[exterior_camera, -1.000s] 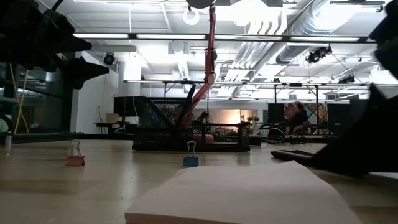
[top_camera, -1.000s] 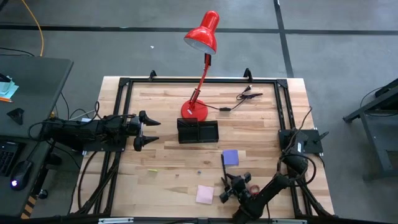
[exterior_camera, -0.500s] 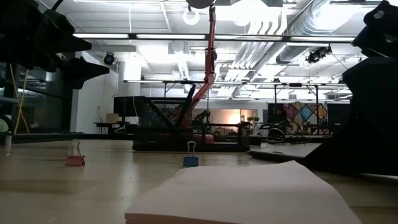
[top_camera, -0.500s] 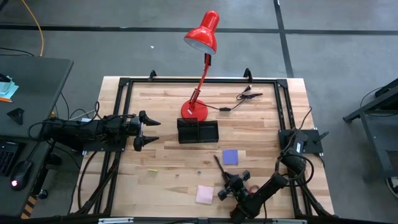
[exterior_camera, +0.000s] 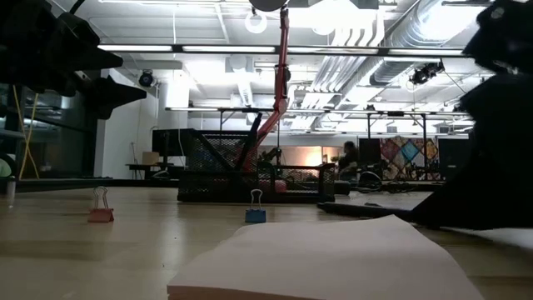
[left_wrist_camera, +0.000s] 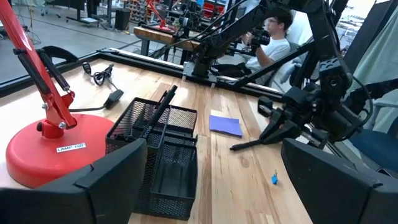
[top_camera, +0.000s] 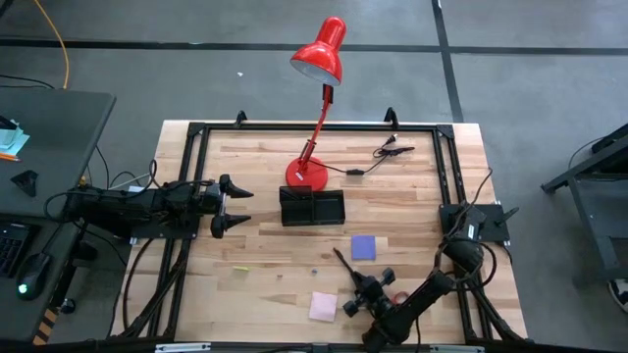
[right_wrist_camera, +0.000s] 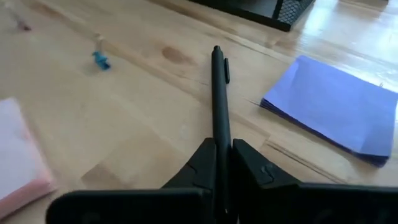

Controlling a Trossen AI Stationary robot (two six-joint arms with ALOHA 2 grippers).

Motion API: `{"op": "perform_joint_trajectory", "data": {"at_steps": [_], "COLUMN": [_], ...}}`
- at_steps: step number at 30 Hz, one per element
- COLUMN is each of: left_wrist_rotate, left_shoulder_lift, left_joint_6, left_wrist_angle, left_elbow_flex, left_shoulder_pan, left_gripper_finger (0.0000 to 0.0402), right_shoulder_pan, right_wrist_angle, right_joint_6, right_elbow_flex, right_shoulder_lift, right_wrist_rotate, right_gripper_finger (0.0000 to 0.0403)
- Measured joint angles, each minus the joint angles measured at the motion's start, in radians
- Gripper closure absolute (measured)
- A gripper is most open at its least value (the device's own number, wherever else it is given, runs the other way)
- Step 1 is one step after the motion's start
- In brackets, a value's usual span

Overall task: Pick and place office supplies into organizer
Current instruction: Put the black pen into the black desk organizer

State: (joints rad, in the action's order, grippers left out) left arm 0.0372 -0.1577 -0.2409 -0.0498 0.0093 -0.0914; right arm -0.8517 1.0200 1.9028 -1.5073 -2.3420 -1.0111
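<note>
Near edge of the table: the right gripper (top_camera: pixel 360 287) has its fingers pinched on one black pen (right_wrist_camera: pixel 219 118), which juts forward from between the fingertips over the wood, its far tip pointing toward the organizer (top_camera: pixel 312 207). In the high view the pen (top_camera: pixel 343 263) runs from the gripper toward the table's middle.

Two sticky-note pads lie flat on the table. The pink pad (top_camera: pixel 324 306) sits just beside the right gripper, on its left-arm side. The purple pad (top_camera: pixel 364 247) lies beyond the gripper, beside the far end of the pen but apart from it. A red object (top_camera: pixel 399 296) lies near the right arm; its kind cannot be told.

Two small binder clips stand on the wood in the low view: one blue (exterior_camera: pixel 256 215), one reddish (exterior_camera: pixel 101 212).

Middle of the table: one black mesh organizer, already holding one dark pen (left_wrist_camera: pixel 158 112) leaning in a compartment.

Beyond it: one red desk lamp (top_camera: pixel 318 98) and one black cable (top_camera: pixel 378 157).

The left gripper (top_camera: pixel 235 206) waits at the table's left side, fingers spread, holding nothing.
</note>
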Motion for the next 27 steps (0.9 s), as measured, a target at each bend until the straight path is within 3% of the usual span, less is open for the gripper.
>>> {"op": "perform_joint_trajectory", "data": {"at_steps": [14,20,27], "left_wrist_rotate": [0.000,0.000,0.000], "left_shoulder_lift": [0.000,0.000,0.000], "left_joint_6": [0.000,0.000,0.000], "left_wrist_angle": [0.000,0.000,0.000], "left_elbow_flex": [0.000,0.000,0.000], "left_shoulder_pan": [0.000,0.000,0.000], "left_gripper_finger": [0.0043,0.0043,0.0043], "right_shoulder_pan": [0.025,0.070,0.160], "right_wrist_angle": [0.554,0.550,0.550], "right_joint_6": [-0.195,-0.459,-0.655], "right_elbow_flex": [-0.422,-0.608,-0.761], "right_shoulder_lift": [0.009,0.021,0.021], "right_wrist_rotate": [0.050,0.076,0.148], "right_gripper_finger": [0.0390,0.0386,0.0389]}}
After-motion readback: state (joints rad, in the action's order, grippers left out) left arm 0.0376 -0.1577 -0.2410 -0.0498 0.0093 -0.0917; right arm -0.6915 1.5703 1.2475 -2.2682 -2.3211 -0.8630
